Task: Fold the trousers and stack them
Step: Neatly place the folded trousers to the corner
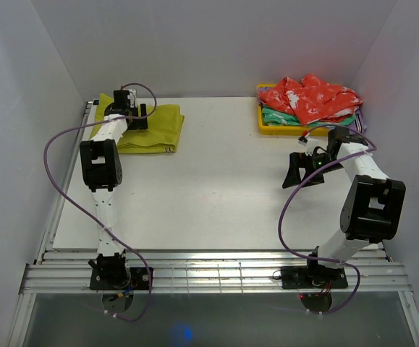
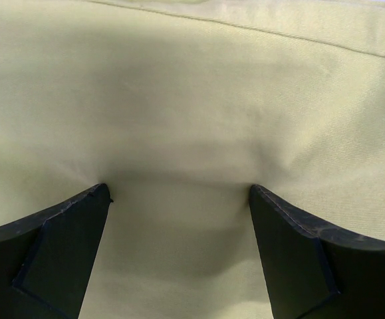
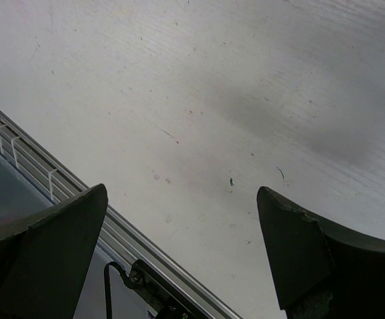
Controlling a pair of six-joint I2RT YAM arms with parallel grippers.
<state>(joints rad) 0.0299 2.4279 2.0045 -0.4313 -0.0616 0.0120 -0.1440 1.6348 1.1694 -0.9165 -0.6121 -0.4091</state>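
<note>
The mustard yellow-green trousers (image 1: 153,129) lie folded into a flat packet at the back left of the table. My left gripper (image 1: 132,114) rests on top of them, jaws open, both fingertips pressing into the cloth. In the left wrist view the cloth (image 2: 192,100) fills the frame and dents between the spread fingers (image 2: 66,239). My right gripper (image 1: 301,172) hovers open and empty over bare table at the right. The right wrist view shows mostly tabletop (image 3: 212,100) between its fingers (image 3: 298,252).
A yellow tray (image 1: 264,126) at the back right holds a red patterned garment (image 1: 309,97) over a green garment (image 1: 285,116). Aluminium rails (image 1: 209,271) run along the near table edge. White walls close in on three sides.
</note>
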